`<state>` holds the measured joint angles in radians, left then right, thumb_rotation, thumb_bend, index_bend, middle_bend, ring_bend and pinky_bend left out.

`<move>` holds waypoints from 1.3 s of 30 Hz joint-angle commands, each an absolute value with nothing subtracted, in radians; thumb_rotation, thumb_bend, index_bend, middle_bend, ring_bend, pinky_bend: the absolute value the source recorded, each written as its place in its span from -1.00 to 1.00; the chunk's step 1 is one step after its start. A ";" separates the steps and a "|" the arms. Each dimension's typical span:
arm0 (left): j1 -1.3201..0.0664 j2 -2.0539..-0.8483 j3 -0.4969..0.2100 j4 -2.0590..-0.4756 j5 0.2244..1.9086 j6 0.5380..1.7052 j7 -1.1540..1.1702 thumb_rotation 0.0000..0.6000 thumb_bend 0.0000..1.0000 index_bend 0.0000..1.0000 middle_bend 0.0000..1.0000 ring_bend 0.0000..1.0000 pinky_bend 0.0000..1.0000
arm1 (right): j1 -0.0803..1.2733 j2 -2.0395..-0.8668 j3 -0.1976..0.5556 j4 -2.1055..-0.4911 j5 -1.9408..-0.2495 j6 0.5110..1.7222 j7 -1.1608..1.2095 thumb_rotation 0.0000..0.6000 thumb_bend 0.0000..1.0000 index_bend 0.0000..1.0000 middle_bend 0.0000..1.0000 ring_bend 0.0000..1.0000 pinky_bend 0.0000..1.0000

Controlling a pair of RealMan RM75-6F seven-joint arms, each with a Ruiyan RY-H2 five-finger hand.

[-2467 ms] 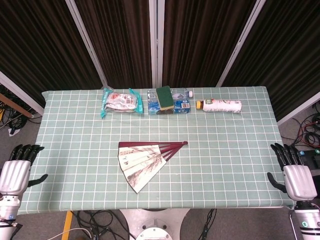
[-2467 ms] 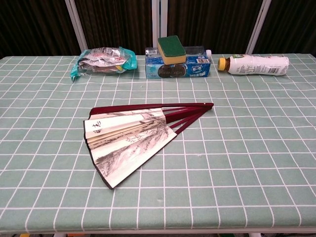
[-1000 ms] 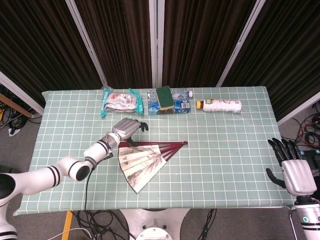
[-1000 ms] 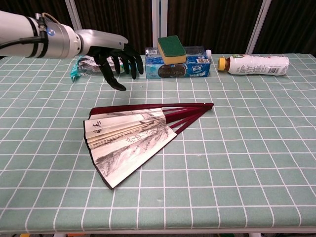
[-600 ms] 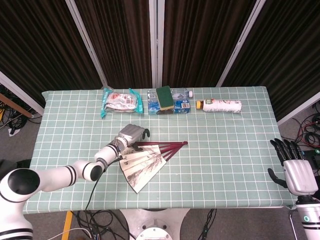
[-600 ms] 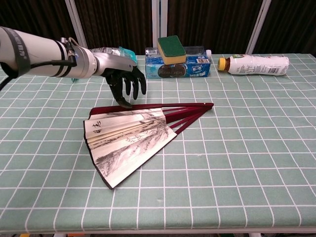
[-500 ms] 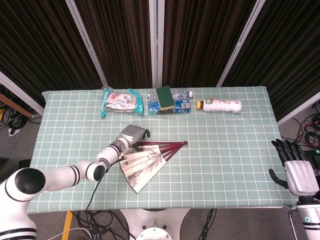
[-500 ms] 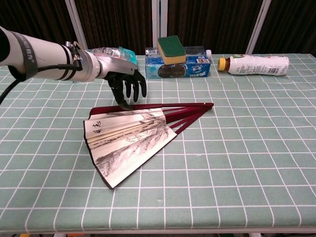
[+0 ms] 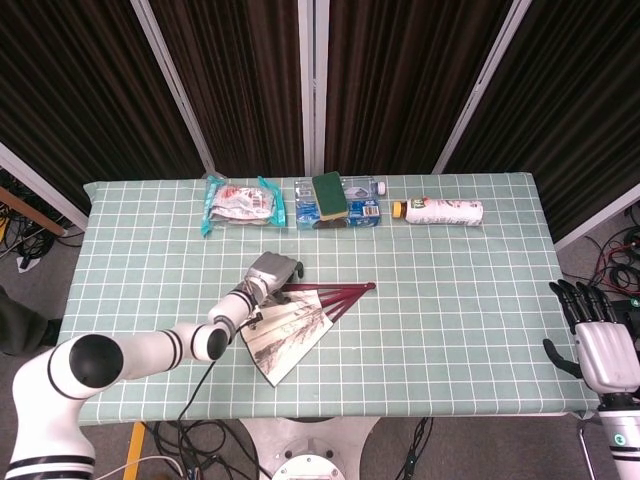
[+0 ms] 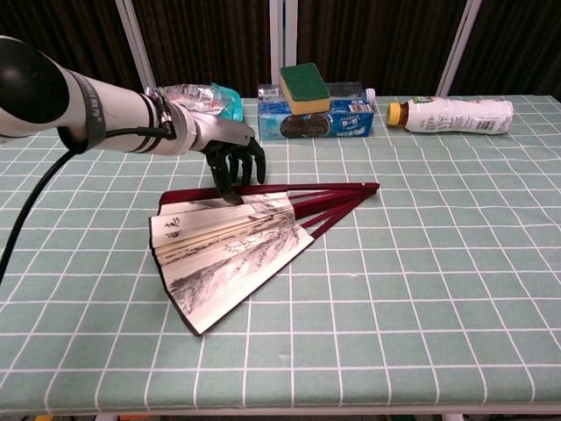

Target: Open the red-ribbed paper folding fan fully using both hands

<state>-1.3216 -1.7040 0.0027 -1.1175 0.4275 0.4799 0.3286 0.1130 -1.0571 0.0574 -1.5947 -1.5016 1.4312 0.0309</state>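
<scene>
Fan (image 10: 232, 246) lying mid-table, approx half open, pivot toward 3 o'clock. Left hand (image 10: 235, 164) at its 12 o'clock rib, fingers curled down, tips on or just above rib; can't tell if gripping. Could skid or tear paper if pressed w/o second hold. Right hand (image 9: 603, 345) idle at table's 4 o'clock, fingers spread, holding nothing, wrist cut off.
</scene>
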 commanded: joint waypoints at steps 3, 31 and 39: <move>-1.328 -1.715 0.004 -1.114 0.437 0.473 0.326 1.00 -0.38 -0.30 -0.23 -0.28 -0.29 | 0.111 -1.058 0.058 -1.591 -1.497 1.433 0.034 1.00 -0.53 -0.91 -0.88 -1.00 -1.00; -1.264 -1.687 -0.029 -1.219 0.607 0.613 0.341 1.00 -0.36 0.26 0.32 0.28 0.26 | 0.103 -1.054 0.063 -1.591 -1.496 1.444 0.050 1.00 -0.53 -0.91 -0.87 -1.00 -1.00; -1.148 -1.434 -0.100 -1.519 0.781 0.740 0.222 1.00 -0.38 0.29 0.35 0.30 0.29 | 0.127 -1.028 0.059 -1.603 -1.528 1.419 0.067 1.00 -0.53 -0.91 -0.86 -1.00 -1.00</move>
<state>-1.2073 -1.5418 -0.0647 -1.4003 0.7017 0.6775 0.2818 0.1235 -1.0306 0.0592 -1.6016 -1.5252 1.4217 0.0638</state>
